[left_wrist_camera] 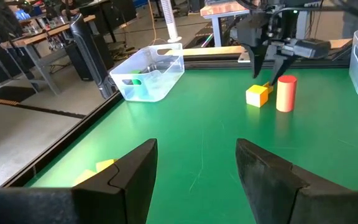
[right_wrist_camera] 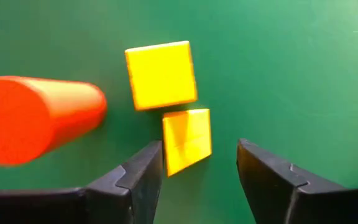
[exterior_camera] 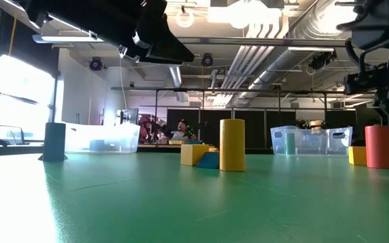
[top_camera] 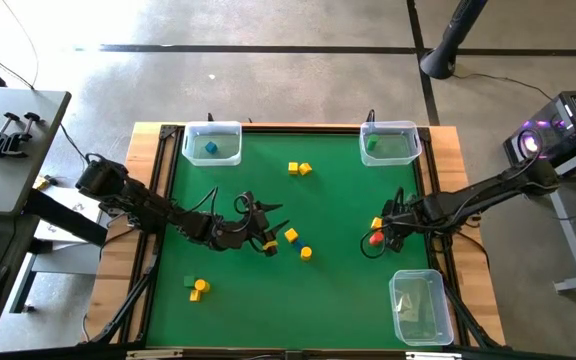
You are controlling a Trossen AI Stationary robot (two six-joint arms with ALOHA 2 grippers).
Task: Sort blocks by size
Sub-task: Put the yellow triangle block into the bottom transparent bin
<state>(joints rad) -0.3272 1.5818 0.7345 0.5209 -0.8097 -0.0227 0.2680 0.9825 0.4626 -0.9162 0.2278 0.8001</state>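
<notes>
My right gripper (top_camera: 382, 230) hangs open, pointing down, over an upright red cylinder (right_wrist_camera: 36, 118), a yellow cube (right_wrist_camera: 160, 74) and a smaller yellow block (right_wrist_camera: 187, 140) near the table's right edge. Its fingers (right_wrist_camera: 135, 180) touch none of them. My left gripper (top_camera: 271, 228) is open and empty above mid-table. A yellow block with a blue one (top_camera: 291, 236) and a yellow cylinder (top_camera: 306, 253) stand just right of it. Two yellow blocks (top_camera: 299, 168) lie farther back. A green and yellow group (top_camera: 196, 287) lies front left.
Clear bins stand at the far left corner (top_camera: 212, 143) with a blue block inside, the far right corner (top_camera: 389, 142) with a green block inside, and the near right corner (top_camera: 418, 305). A black frame (top_camera: 148, 200) edges the green mat.
</notes>
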